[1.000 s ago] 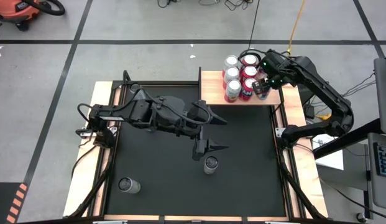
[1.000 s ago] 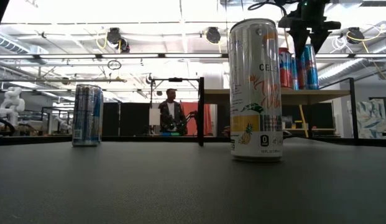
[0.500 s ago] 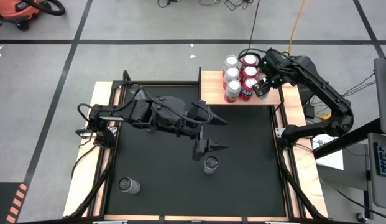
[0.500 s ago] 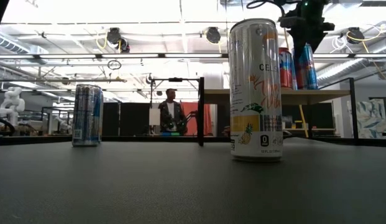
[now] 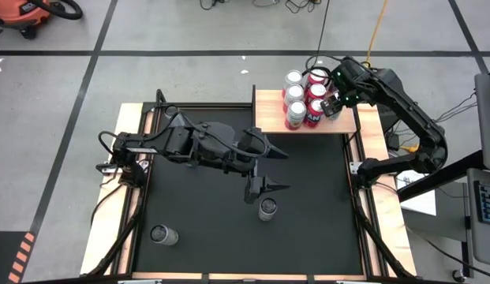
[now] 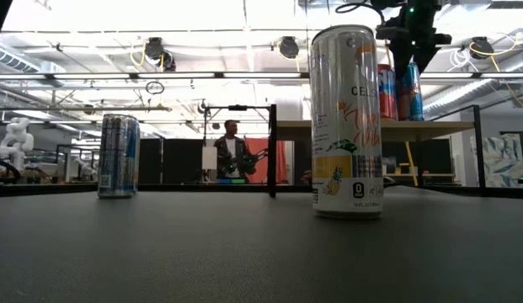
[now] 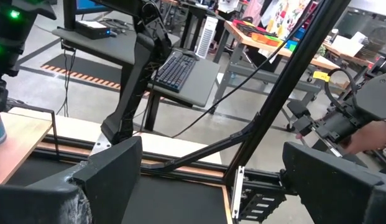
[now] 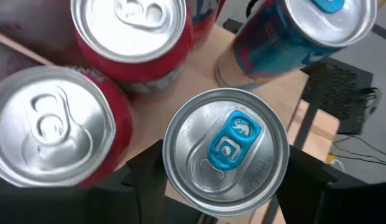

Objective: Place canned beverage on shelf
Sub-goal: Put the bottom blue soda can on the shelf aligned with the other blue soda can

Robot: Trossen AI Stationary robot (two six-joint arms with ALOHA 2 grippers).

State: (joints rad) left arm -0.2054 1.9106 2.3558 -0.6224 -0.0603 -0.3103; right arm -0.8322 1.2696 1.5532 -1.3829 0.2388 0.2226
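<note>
The shelf (image 5: 268, 118) stands at the table's far right, with several upright cans (image 5: 294, 95) clustered on its board. My right gripper (image 5: 332, 103) hangs over the shelf's right part, shut on a can with a blue tab (image 8: 225, 152). In the low view that can (image 6: 410, 91) stands upright under the gripper (image 6: 410, 52). Whether its base touches the board, I cannot tell. My left gripper (image 5: 274, 170) waits open over the middle of the table, holding nothing. A tall pale can (image 5: 267, 209) stands upright on the mat just near of it. My right gripper pinches the blue-tab can between its two fingers, one finger (image 8: 142, 177) on each side of the can's upper wall just below the rim (image 8: 170, 163). The fingers come from above, slanting down. The can stays upright over the shelf board (image 8: 202, 65).
A silver-blue can (image 5: 163, 234) stands toward the table's far left, also in the low view (image 6: 119, 156). Red-walled cans (image 8: 51, 132) and another blue can (image 8: 304, 31) crowd close around the held one. A person (image 6: 232, 151) stands in the room behind.
My right gripper has rolled a little at the wrist and edged toward the shelf's far side with the blue-tab can, which has stayed upright. In the low view the can has closed up on the can beside it.
</note>
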